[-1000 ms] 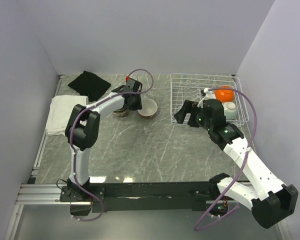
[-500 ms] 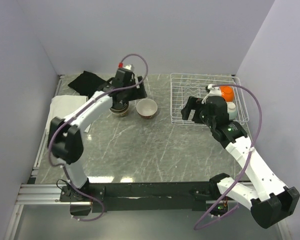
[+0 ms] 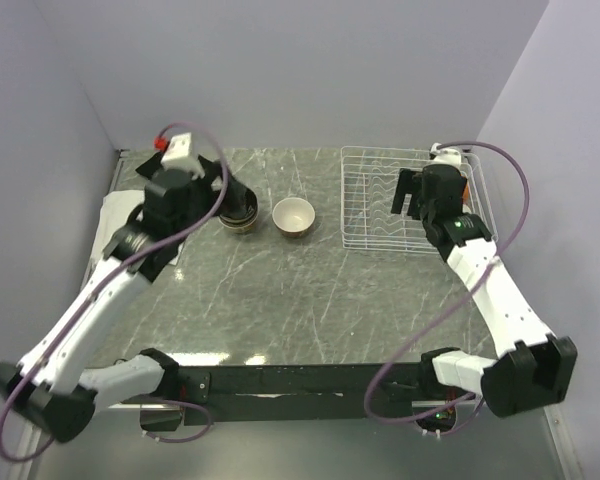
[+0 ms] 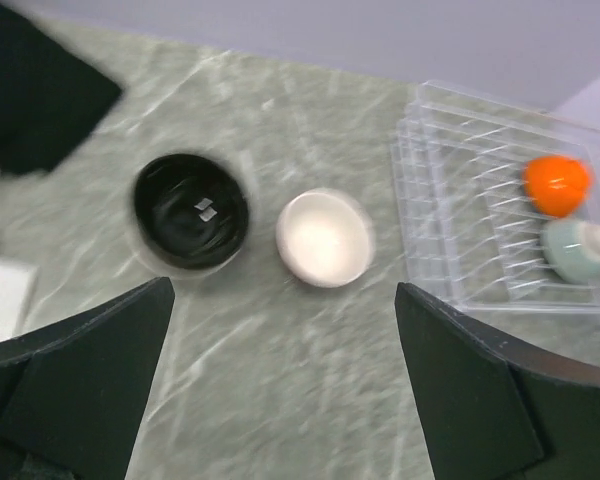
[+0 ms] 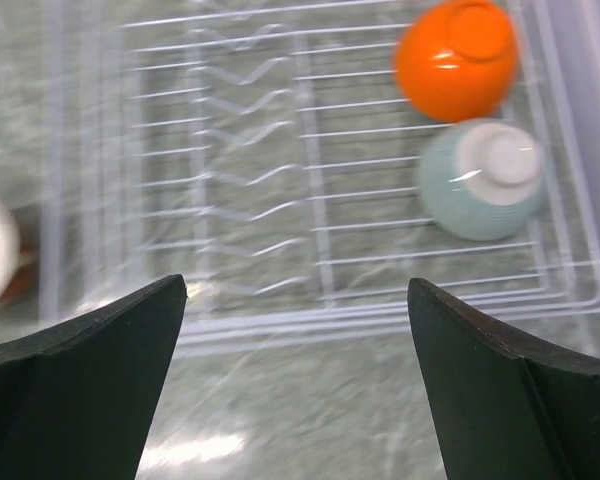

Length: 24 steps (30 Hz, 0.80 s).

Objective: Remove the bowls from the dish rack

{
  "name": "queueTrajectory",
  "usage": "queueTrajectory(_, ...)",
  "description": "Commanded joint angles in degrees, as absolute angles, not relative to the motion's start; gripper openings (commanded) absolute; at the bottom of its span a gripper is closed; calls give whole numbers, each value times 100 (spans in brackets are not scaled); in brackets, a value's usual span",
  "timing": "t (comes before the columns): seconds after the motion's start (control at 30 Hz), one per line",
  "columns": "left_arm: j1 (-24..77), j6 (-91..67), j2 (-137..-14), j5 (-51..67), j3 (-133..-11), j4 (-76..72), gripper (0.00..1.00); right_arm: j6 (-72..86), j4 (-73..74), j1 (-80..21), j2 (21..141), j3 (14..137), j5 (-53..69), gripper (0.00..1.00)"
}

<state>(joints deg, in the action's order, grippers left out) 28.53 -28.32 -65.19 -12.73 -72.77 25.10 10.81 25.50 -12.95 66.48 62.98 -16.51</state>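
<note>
A black bowl (image 4: 191,210) and a white bowl (image 4: 325,237) sit on the counter (image 3: 310,290), left of the dish rack (image 5: 260,200). An orange bowl (image 5: 456,58) and a green bowl (image 5: 483,180) lie upturned at its right end. The left pincer (image 4: 282,300) and the right pincer (image 5: 296,290) gape wide, empty. Next, the right one likely must drop onto a racked bowl's rim.

White dish rack (image 5: 380,316), orange bowl (image 5: 456,58), pale green bowl (image 5: 482,180)

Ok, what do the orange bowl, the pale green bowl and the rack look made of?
Orange bowl: glossy, glazed ceramic or plastic, judging by its highlights. Pale green bowl: probably glazed ceramic, with a white foot ring. Dish rack: thin white coated wire.
</note>
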Motion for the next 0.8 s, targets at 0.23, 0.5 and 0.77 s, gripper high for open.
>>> queueTrajectory(0.23, 2848, -2391, -3148, -3365, -3932, 1319, 99, -165, 1627, -19, 8347, 6794, -1556, 100)
queueTrajectory(0.5, 2839, -2039, -3365, -3735, -3488, 1019, 99, -1177, 1705, -26, 9447, 7347, -2126, 99)
queueTrajectory(0.77, 2707, -2197, -3982, -3744, -3648, 1152, 99, -2170, 1283, -26, 10133, 7321, -3023, 100)
